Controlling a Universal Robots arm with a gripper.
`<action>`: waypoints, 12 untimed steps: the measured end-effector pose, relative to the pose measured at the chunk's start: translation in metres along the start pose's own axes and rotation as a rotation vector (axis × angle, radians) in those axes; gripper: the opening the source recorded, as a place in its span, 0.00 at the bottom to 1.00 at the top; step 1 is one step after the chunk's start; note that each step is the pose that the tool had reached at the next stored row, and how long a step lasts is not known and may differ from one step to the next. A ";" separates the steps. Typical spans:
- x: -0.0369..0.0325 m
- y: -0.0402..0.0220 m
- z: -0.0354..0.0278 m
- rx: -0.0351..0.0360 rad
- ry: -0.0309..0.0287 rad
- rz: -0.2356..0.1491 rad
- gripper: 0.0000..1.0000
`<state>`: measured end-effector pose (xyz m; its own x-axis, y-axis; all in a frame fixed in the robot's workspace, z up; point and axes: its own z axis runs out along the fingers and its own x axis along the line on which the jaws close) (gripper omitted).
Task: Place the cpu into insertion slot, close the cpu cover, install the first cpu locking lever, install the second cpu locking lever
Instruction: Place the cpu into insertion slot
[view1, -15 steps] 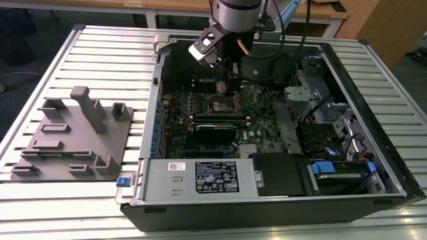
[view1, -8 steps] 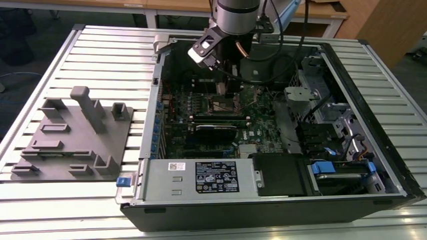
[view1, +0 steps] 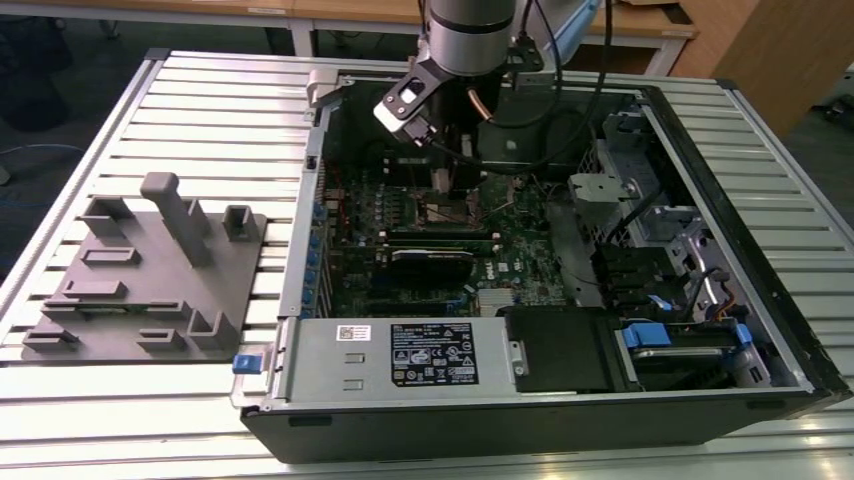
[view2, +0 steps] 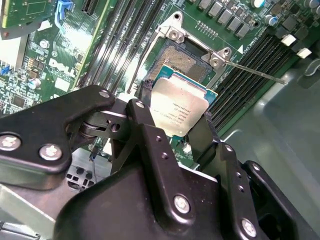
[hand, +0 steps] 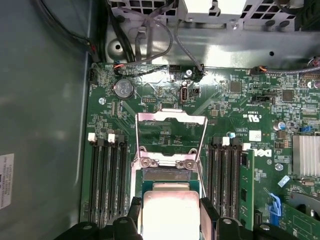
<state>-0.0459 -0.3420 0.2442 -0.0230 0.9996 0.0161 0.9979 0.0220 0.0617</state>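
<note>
Toward 12 o'clock on the motherboard in the exterior view, the gripper pinches the cpu by opposite edges, level just above the insertion slot, whose cpu cover stands raised to admit it.

Exterior view: looking down from well back over the open computer case.
First wrist view: facing the motherboard squarely, close.
Second wrist view: looking slantwise past the gripper, closer.
Shared: both wrist views are catching the chip and socket.
</note>
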 end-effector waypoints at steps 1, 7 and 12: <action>0.0000 -0.0001 0.0012 -0.0003 0.0000 0.000 0.54; -0.0001 -0.0005 0.0037 -0.0004 -0.0002 0.000 0.54; -0.0001 -0.0006 0.0060 -0.0004 -0.0002 0.000 0.54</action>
<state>-0.0461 -0.3420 0.2382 -0.0230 0.9996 0.0159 0.9978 0.0220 0.0621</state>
